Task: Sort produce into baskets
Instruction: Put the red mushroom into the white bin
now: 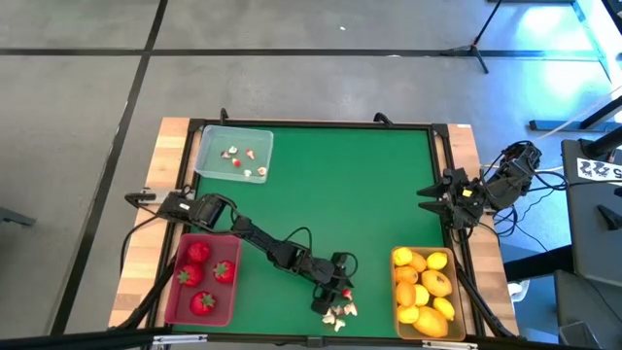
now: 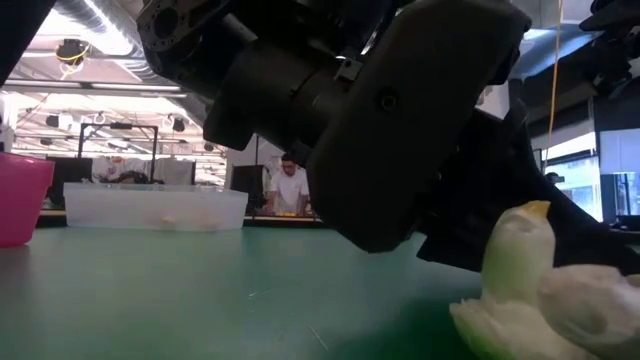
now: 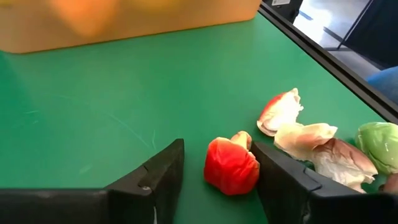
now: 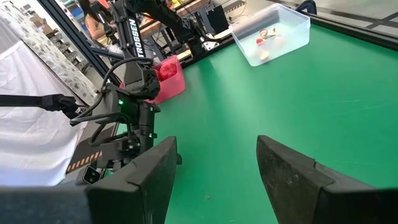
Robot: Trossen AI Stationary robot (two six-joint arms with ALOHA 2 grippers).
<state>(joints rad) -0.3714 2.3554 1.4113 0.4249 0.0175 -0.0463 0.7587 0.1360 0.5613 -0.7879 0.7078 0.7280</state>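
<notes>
My left gripper (image 1: 340, 285) is low over the green mat near the table's near edge, open, its fingers on either side of a small red bit (image 3: 231, 167) that lies on the mat. Beside it lies a pile of white-and-red bits (image 3: 311, 146) and a pale green one (image 3: 379, 140); the pile (image 1: 338, 312) also shows from above. The pinkish-red basket (image 1: 176, 301) holds strawberries (image 1: 199, 253). The tan-yellow basket (image 1: 397, 319) holds lemon-like ovals (image 1: 434, 282). The clear basket (image 1: 208, 138) holds tiny bits (image 1: 236, 154). My right gripper (image 1: 429, 199) waits open at the right edge. My left gripper has one finger (image 3: 273, 165) right up against the red bit's side (image 3: 252, 163); whether they touch I cannot tell. The other finger (image 3: 165, 165) stands clear, with bare mat between. The fingers come slanting down from the table's left. The bit rests on the mat.
The table's black rim (image 3: 323, 59) runs close beyond the pile. The mat's middle (image 1: 330, 185) lies bare between the baskets. A cable (image 1: 292, 236) loops over the left arm. In the low view the left gripper's body (image 2: 400, 120) looms over a white bit (image 2: 520, 262); people stand far behind.
</notes>
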